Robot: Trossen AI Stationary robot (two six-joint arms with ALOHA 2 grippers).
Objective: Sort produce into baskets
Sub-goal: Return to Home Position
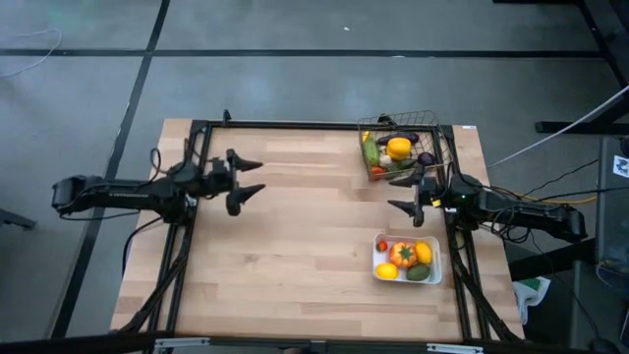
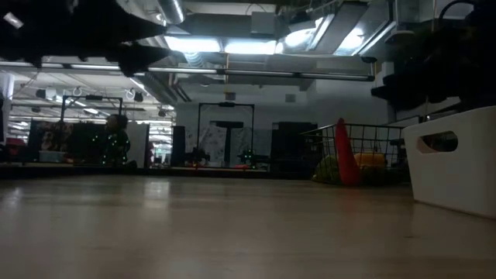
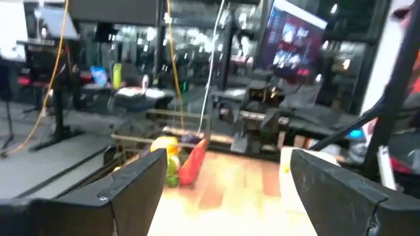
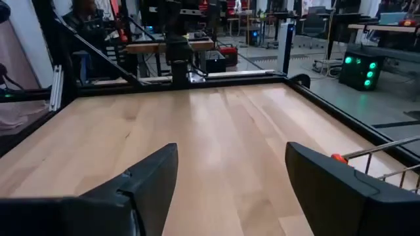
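The wire-mesh basket (image 1: 405,146) stands at the table's far right, holding several toy vegetables, among them a yellow piece (image 1: 398,148), a green cucumber (image 1: 371,151) and a purple eggplant (image 1: 397,139). The white tray (image 1: 407,259) at the near right holds an orange tomato (image 1: 402,253), a yellow lemon (image 1: 386,270) and a green piece (image 1: 419,272). My left gripper (image 1: 251,178) is open and empty above the table's left part. My right gripper (image 1: 401,193) is open and empty between the basket and the tray. The low view shows the tray (image 2: 457,159) and the basket (image 2: 356,153).
A black frame (image 1: 295,125) runs along the table's far and side edges. The bare wooden tabletop (image 1: 305,236) spreads across the middle and near left.
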